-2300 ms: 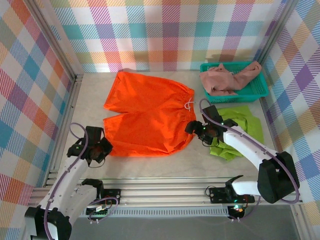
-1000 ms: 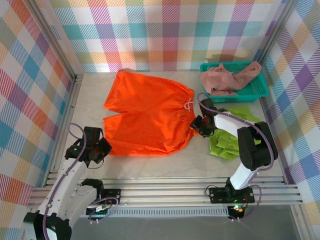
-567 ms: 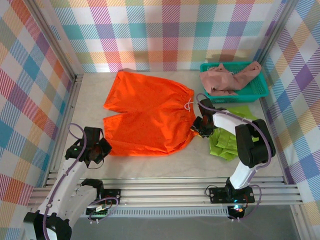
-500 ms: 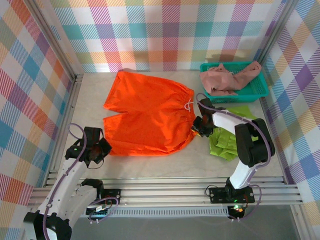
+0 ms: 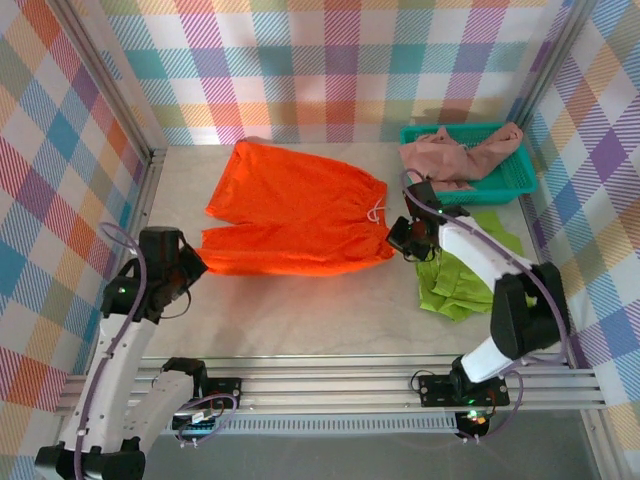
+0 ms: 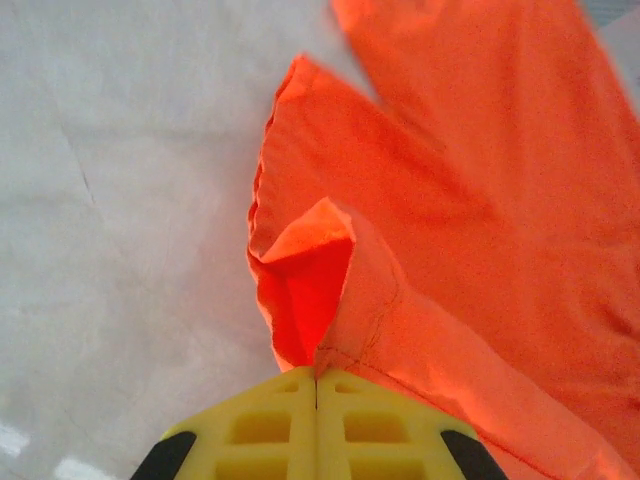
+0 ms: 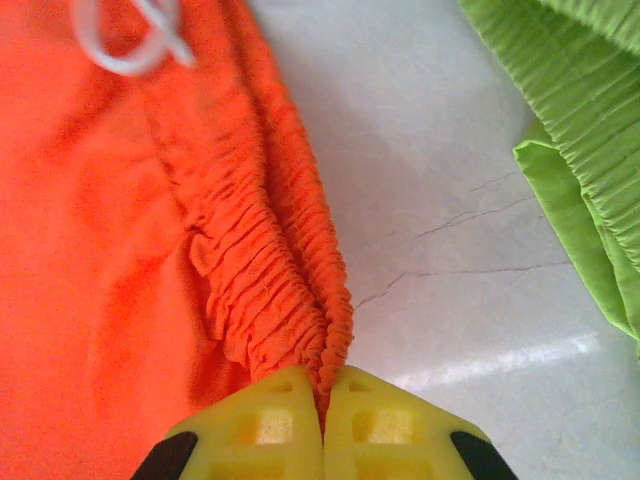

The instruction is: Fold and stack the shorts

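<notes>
Pale tabletop (image 5: 320, 310), orange shorts (image 5: 300, 215) pinched in both arms' jaws

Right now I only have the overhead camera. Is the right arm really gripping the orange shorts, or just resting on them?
Observer: Gripping. In the right wrist view, the right fingers are shut on the orange shorts, right at the gathered waistband.
Operator: And the left side?
Observer: The left wrist view has the left fingers shut on a corner of one leg, with the fabric bunched into a small pocket just above them.
Operator: Is the green pair caught in the right grip?
Observer: No. The green shorts lie apart, with bare table between them and the waistband.
</notes>
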